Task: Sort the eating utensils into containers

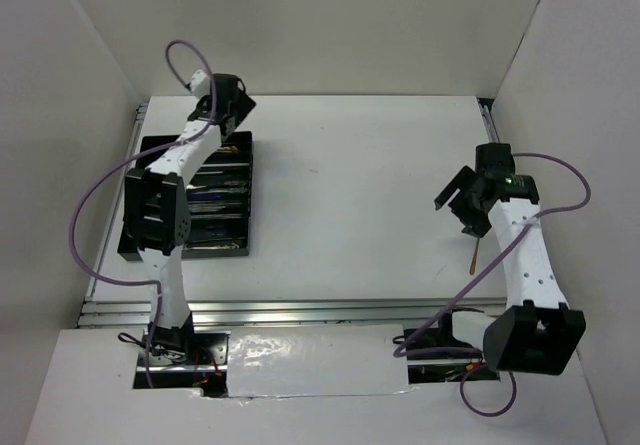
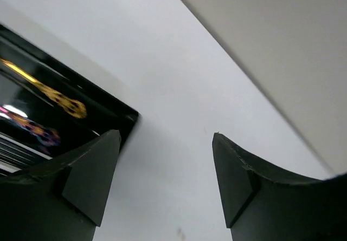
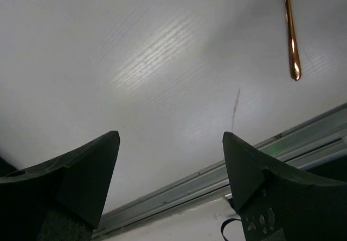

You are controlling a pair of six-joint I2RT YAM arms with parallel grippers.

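Note:
The black tray [image 1: 240, 248] lies at the left of the table, with several utensils in its long compartments [image 1: 218, 193]; the left arm hides part of it. My left gripper [image 1: 238, 113] is open and empty above the tray's far right corner. In the left wrist view the gripper [image 2: 166, 135] frames bare table, and the tray corner [image 2: 103, 103] shows gold glints. My right gripper [image 1: 455, 210] is open and empty above the table at the right. A slim copper-gold utensil handle [image 1: 473, 257] lies near it, partly hidden by the arm. The handle also shows in the right wrist view [image 3: 291, 30], off to the side of the open gripper [image 3: 171, 135].
White walls close in the table at the back and on both sides. An aluminium rail [image 3: 217, 181] runs along the table's near edge [image 1: 320, 310]. Purple cables loop off both arms.

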